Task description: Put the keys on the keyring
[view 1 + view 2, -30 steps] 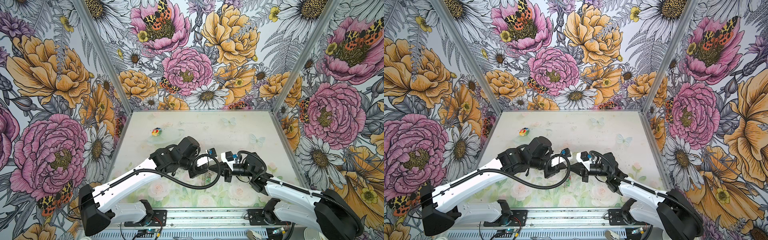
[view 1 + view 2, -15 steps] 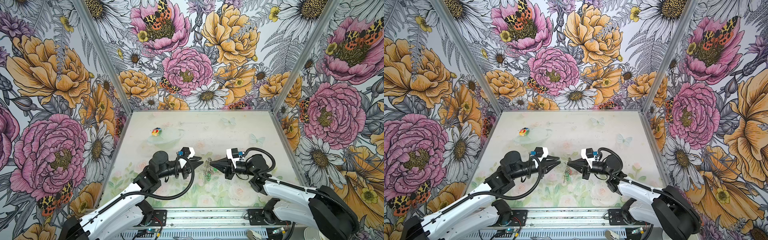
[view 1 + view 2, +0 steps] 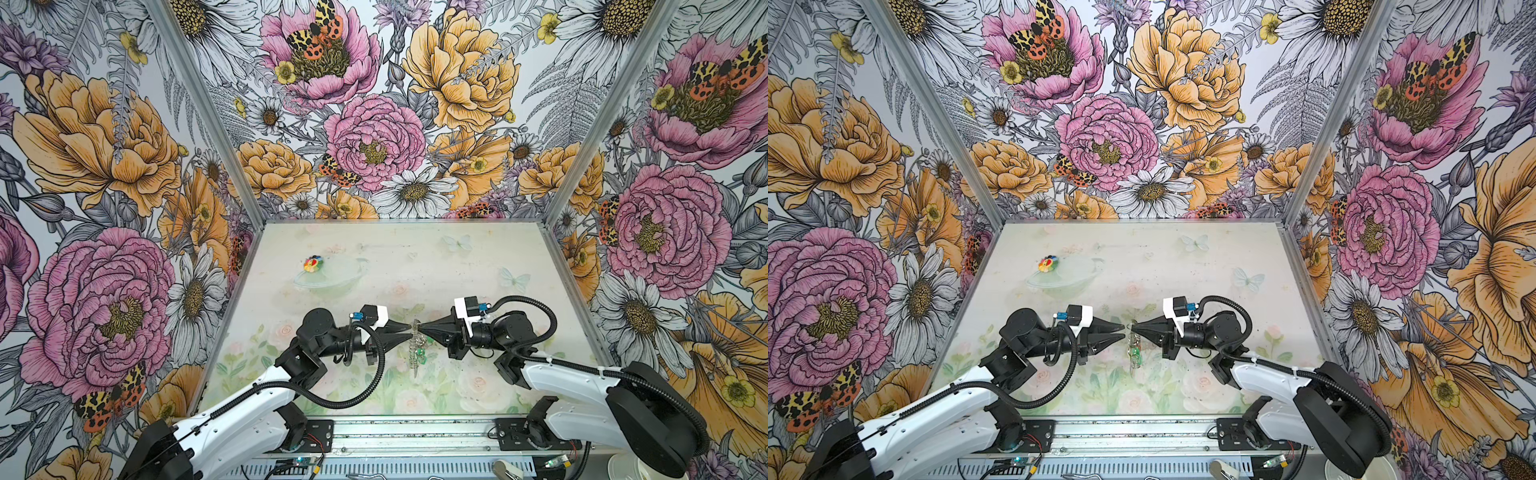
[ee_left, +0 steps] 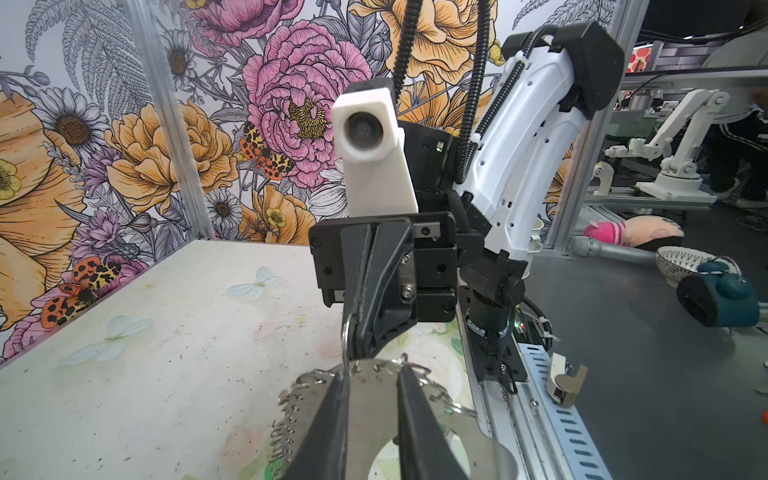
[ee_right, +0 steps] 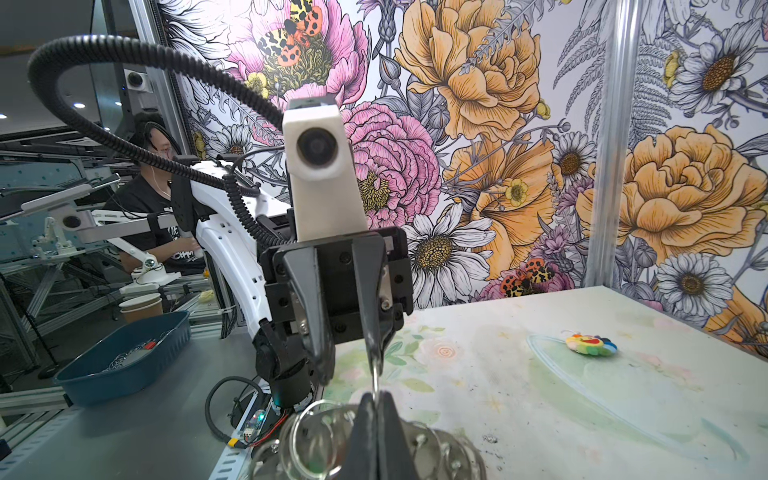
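In both top views my left gripper [image 3: 408,331], crossed over my right gripper [image 3: 417,328] a second ago, now faces it tip to tip. The flat grey-brown oval keyring fringed with silver loops [image 3: 414,347] hangs from my shut right jaws over the near table [image 3: 478,266], green-headed silver keys [image 3: 422,354] with it. Left wrist view: my left jaws stand parted, the keyring [image 4: 374,401] seen between them. Right wrist view: my pinch holds one loop.
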